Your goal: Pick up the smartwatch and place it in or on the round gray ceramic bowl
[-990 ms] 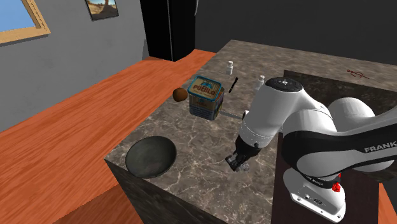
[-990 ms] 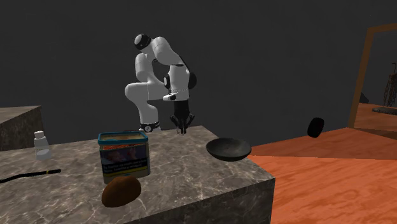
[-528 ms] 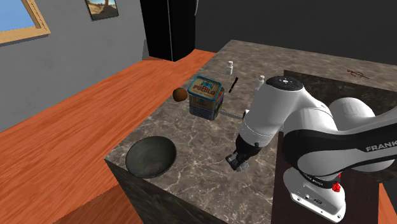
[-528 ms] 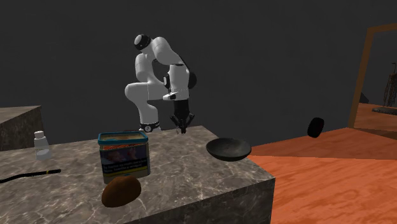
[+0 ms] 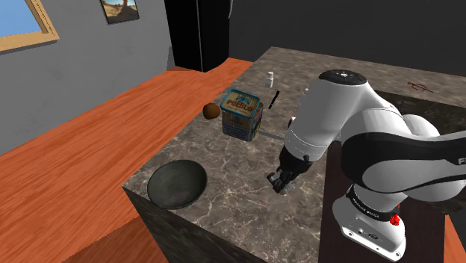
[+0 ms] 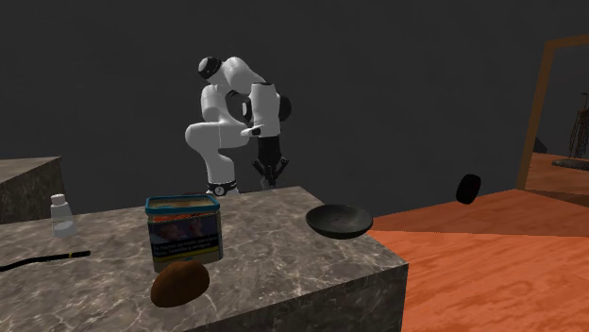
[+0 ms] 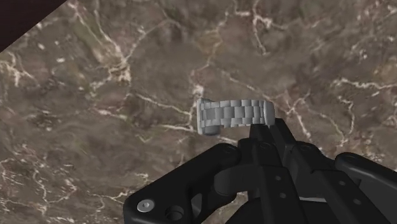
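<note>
The smartwatch (image 7: 235,118), a silvery metal link band, sits clasped at the tips of my black gripper (image 7: 253,135), hanging over the brown marble counter (image 7: 95,95). In the shoulder view my gripper (image 5: 279,182) hovers a little above the counter near its front edge, close to the stand. The round dark gray bowl (image 5: 177,183) rests at the counter's front corner, to the shoulder view's left of the gripper. From the second exterior view the gripper (image 6: 270,174) hangs behind the bowl (image 6: 338,222).
A blue printed tin (image 5: 243,113) stands mid-counter with a brown round object (image 5: 211,111) beside it. A black pen (image 5: 274,99) and a small white bottle (image 5: 269,77) lie farther back. Orange wooden floor (image 5: 89,142) lies beyond the counter's edge.
The arm has swung upward and the gripper has risen off the counter surface with the watch band between its fingers. The other objects have not moved.
</note>
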{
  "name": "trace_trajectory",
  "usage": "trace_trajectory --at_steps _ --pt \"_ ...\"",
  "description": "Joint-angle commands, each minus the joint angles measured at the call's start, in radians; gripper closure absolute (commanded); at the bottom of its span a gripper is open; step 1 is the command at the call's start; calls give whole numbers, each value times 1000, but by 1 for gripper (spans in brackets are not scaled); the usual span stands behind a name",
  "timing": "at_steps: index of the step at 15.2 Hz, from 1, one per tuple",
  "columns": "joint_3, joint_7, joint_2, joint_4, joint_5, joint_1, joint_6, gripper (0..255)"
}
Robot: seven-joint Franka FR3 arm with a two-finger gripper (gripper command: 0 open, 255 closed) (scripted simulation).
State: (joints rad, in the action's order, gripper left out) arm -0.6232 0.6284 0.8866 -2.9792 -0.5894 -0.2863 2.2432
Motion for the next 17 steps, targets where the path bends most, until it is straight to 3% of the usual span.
trace_trajectory --at_steps 1,14,17 --pt "16 4 26 16 17 4 -42 255" --pt "107 16 122 140 113 36 -256 255" --pt "60 18 -36 232 118 100 -176 255"
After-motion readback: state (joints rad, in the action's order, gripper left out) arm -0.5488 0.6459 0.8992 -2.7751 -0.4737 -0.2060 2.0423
